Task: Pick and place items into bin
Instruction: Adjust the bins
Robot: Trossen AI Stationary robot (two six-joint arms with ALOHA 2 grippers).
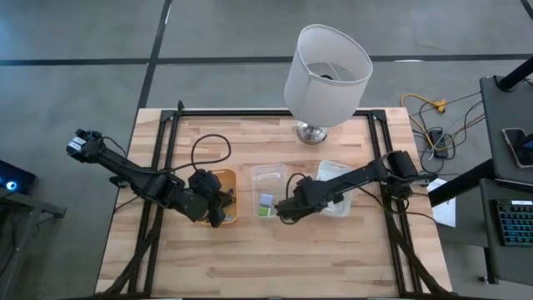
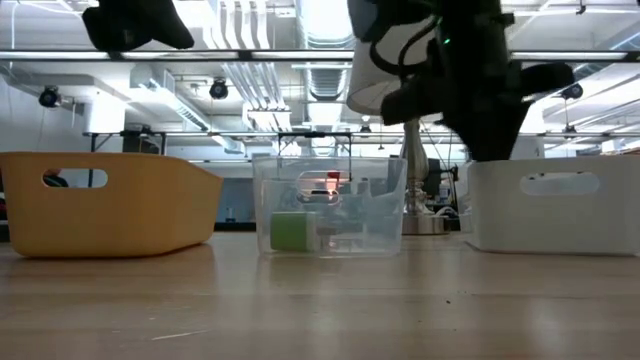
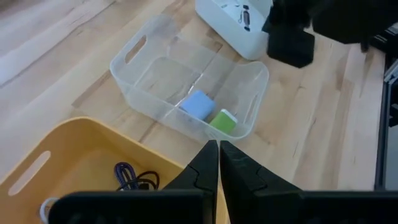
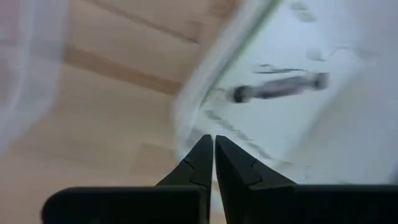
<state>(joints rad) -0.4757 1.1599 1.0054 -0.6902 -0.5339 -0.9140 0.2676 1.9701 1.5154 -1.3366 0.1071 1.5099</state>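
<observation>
My left gripper (image 3: 219,149) is shut and holds nothing. It hovers over the yellow bin (image 1: 223,200), by the rim that faces the clear bin (image 3: 186,87). A dark cable (image 3: 134,177) lies in the yellow bin. A lilac block (image 3: 199,104) and a green block (image 3: 222,120) rest on the clear bin's floor. My right gripper (image 4: 214,146) is shut and empty, above the white bin's (image 1: 335,185) rim on the side toward the clear bin (image 1: 271,190). A white card printed with a dark gadget (image 4: 280,87) lies in the white bin.
The three bins stand in a row at mid-table: yellow (image 2: 100,205), clear (image 2: 330,205), white (image 2: 555,205). A big white lamp (image 1: 325,75) stands at the far edge behind them. Bare wood lies along the near side (image 1: 275,258).
</observation>
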